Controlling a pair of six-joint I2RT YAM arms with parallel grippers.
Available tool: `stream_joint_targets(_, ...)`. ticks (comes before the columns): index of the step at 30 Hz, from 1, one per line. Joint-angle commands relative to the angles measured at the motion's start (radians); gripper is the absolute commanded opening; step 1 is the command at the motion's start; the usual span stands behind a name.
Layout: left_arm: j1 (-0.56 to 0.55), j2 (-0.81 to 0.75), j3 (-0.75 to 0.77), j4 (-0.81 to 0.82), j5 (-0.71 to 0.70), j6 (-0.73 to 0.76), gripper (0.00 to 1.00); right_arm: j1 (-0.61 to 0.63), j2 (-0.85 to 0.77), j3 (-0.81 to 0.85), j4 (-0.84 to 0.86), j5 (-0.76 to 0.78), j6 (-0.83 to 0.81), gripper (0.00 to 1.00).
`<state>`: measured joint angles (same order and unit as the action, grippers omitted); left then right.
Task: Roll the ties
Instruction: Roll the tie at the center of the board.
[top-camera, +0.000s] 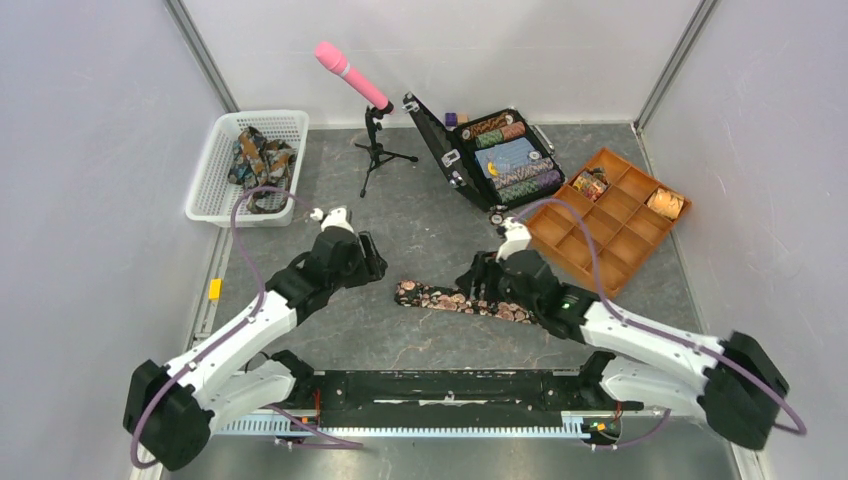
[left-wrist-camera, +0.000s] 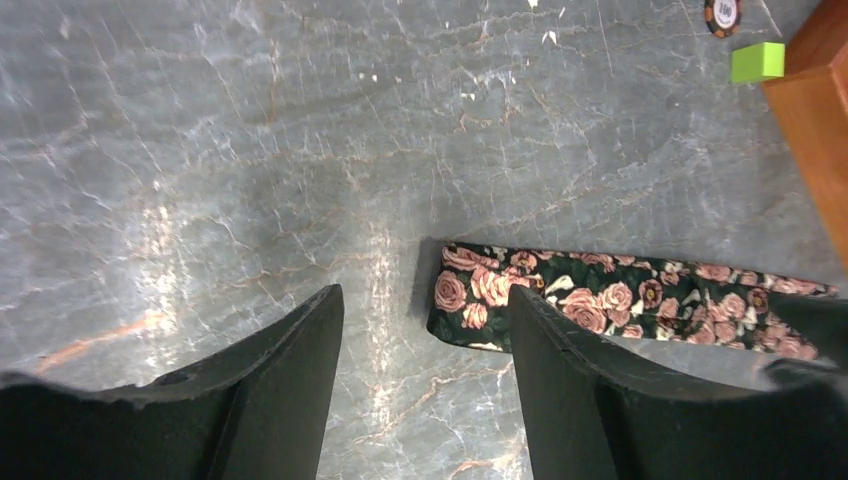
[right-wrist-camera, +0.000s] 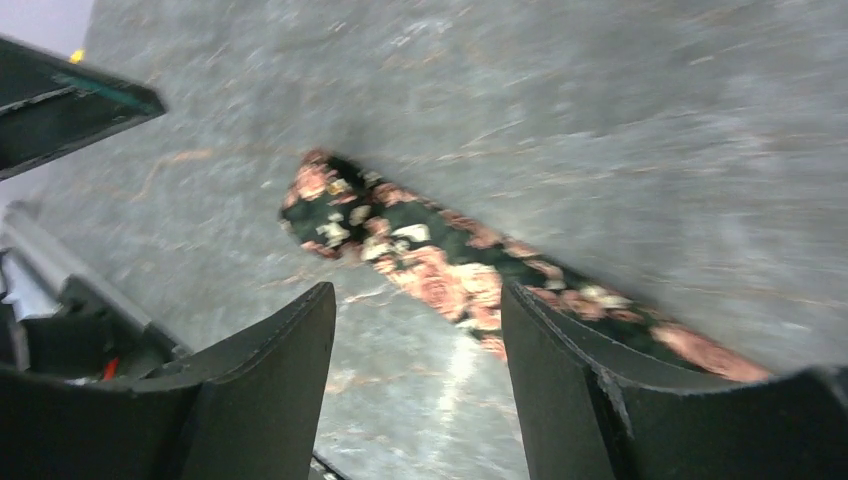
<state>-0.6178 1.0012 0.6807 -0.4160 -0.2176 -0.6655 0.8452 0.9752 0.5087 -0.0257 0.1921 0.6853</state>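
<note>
We have the black rose-print fabric tie (top-camera: 435, 296) lying mostly flat, one end already folded over, left gripper (left-wrist-camera: 422, 300) and right gripper (right-wrist-camera: 415, 295) spread empty.

A single poker chip (left-wrist-camera: 722, 12), lying on the table (left-wrist-camera: 300, 150) near the orange tray (left-wrist-camera: 812, 110), bears what looks like 100; nothing else is legible.

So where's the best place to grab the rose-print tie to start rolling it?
Probably the rose-print tie at its blunt free end, from above, jaws straddling its width: it lies straight on the table, and that end is folded over, bare, nearest the left gripper.
</note>
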Motion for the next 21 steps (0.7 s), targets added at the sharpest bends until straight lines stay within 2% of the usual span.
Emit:
stream_joint_targets(1, 0.088, -0.078, -0.120, 0.195, 0.212, -0.111, 0.68, 0.053, 0.154, 0.010, 0.295, -0.176, 0.127, 0.66)
stream_joint_targets(6, 0.170, -0.100, -0.250, 0.343, 0.358, -0.191, 0.66, 0.096, 0.314, 0.039, 0.436, -0.238, 0.190, 0.62)
stream_joint_targets(16, 0.182, -0.085, -0.312, 0.409, 0.391, -0.179, 0.65, 0.099, 0.482, 0.074, 0.536, -0.272, 0.209, 0.56)
stream_joint_targets(21, 0.182, -0.059, -0.325, 0.460, 0.432, -0.157, 0.64, 0.099, 0.527, 0.090, 0.563, -0.273, 0.209, 0.46)
